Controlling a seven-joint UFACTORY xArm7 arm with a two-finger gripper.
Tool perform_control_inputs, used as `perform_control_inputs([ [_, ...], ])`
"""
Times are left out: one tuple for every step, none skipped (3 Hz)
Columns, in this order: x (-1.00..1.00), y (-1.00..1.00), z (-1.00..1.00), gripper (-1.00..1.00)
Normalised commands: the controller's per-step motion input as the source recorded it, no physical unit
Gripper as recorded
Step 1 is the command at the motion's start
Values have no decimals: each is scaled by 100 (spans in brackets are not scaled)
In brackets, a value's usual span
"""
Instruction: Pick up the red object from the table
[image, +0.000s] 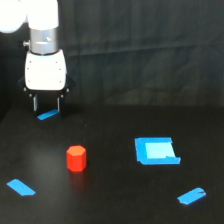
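A: How is the hand (47, 106) looking?

B: Its two fingers (35, 104) are pointing straight down with a wide gap showing between them, and they are gripping nothing. It is hanging near the back of the black desk (110, 200), just above a short blue tape strip (48, 115).

A: And the red object (76, 158)?

B: It is sitting upright on the desk, nearer the camera than the hand and a little toward the exterior view's right of it, apart from the fingers. Farther to that same side of the hand a blue square patch (156, 151) is lying flat, and two more tape strips (21, 187) are lying toward the front.
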Motion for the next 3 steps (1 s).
perform_control_inputs([
  [59,-52,-33,97],
  [36,-73,-39,100],
  [50,-80,-40,95],
])
